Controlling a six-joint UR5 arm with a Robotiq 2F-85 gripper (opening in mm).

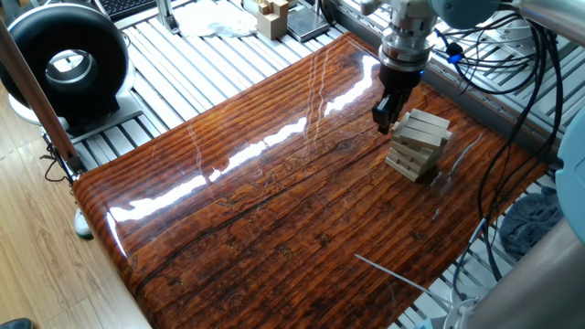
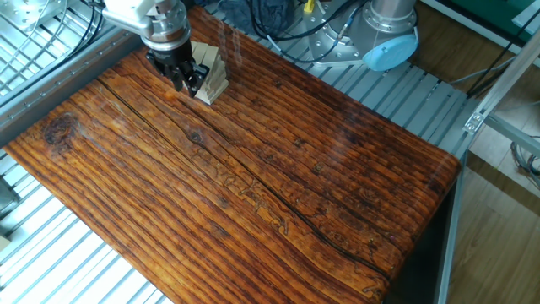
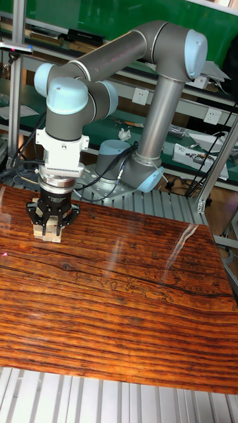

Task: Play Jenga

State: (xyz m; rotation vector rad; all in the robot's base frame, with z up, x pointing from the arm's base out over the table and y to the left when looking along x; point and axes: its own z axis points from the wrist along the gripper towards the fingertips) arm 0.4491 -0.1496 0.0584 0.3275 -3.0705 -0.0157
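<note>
Pale wood tower [image 1: 419, 143] stands near table [image 1: 274, 192] far corner, layers crosswise, top ones skewed. Black gripper [image 1: 383, 116] points down, just beside tower's upper layers. Fingers partly open; whether gripping block, cannot tell.

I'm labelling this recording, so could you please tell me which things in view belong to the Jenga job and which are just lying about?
Part of the job:
- Jenga tower, standing on the wooden table
- end effector, right beside the tower

Just lying about:
- black round fan beyond the table's edge
- tan wooden pieces at the back
- cables behind the arm
</note>
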